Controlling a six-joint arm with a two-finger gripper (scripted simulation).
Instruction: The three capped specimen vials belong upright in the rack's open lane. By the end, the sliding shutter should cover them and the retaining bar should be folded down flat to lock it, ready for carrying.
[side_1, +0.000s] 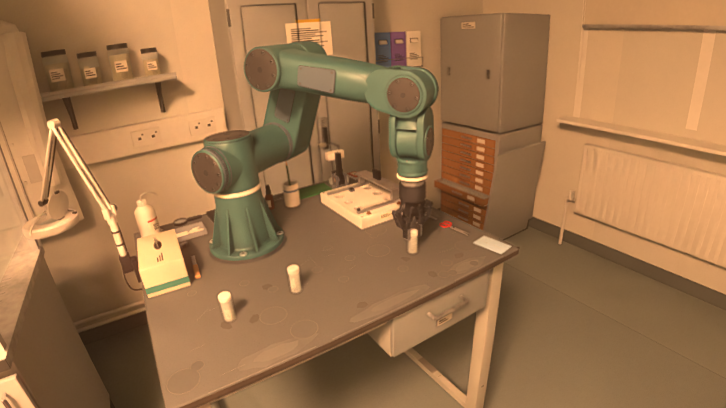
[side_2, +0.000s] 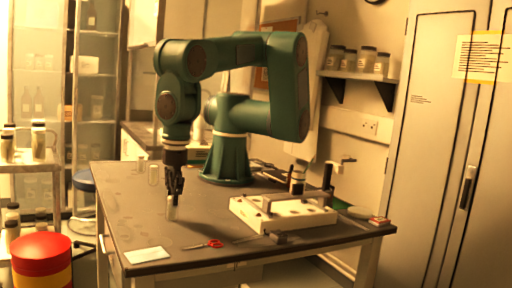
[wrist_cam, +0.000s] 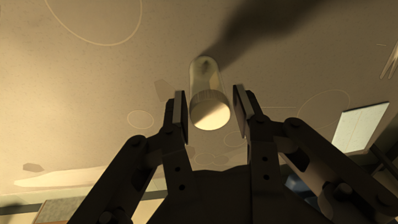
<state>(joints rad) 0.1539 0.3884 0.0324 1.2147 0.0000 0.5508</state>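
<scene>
A capped vial (side_1: 413, 241) (side_2: 171, 207) (wrist_cam: 209, 97) stands upright on the table a short way in front of the white rack (side_1: 361, 200) (side_2: 283, 211). Two more vials (side_1: 294, 278) (side_1: 226, 305) stand upright nearer the table's front left. The rack sits at the back of the table. A bar (side_2: 295, 196) stands raised across its top. My gripper (side_1: 414, 229) (side_2: 173, 196) (wrist_cam: 209, 114) hangs straight down over the near vial, its fingers on either side of the cap. The wrist camera shows a gap between each finger and the cap. The gripper is open and holds nothing.
Behind the table stand cabinet doors, a drawer unit (side_1: 469, 175) and a wall shelf with jars (side_1: 101, 63). Red-handled scissors (side_1: 449, 226) (side_2: 206, 244) and a white card (side_1: 492, 244) (side_2: 146, 254) lie near the vial. A lamp (side_1: 76, 188), a small white box (side_1: 162, 261) and a squeeze bottle (side_1: 144, 215) crowd the left edge.
</scene>
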